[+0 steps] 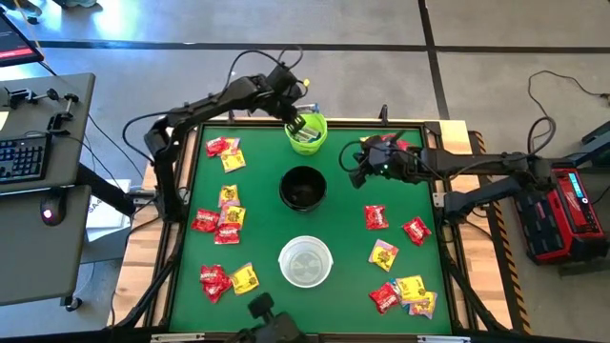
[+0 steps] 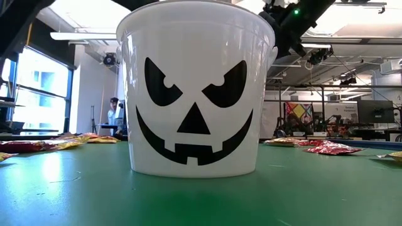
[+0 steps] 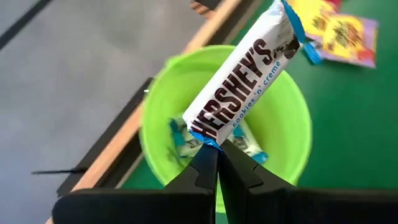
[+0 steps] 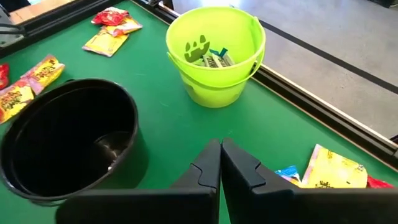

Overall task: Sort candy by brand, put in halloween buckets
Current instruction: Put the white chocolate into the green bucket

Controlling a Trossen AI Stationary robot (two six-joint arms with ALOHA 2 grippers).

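I have the left gripper (image 3: 217, 148) directly above the lime green round plastic bucket (image 1: 307, 132), which stands at the far edge of the green table (image 1: 343, 267). Its fingers are pressed together on the lower end of a white flat Hershey's cookies 'n creme bar (image 3: 242, 78) with blue sealed ends, and the bar stands up tilted over the bucket's mouth. Inside the bucket I see at least one or two packets of the same white and blue kind.

I judge that the bar is light and fairly stiff, but the wrapper is shiny and slippery. The hold is only on the thin crimped end, so the bar can pivot or slide out. For such a packet I would prefer a grip across the flat body, near one end.

The right gripper (image 4: 220, 163) waits beside the bucket, toward the right edge of the table, with its fingers together on nothing. The black round bucket (image 1: 302, 188) and the white translucent bucket (image 1: 306, 261) stand in a row nearer than the green one. Red packets (image 1: 218, 147) and yellow packets (image 1: 233, 160) lie scattered on both sides of this row.
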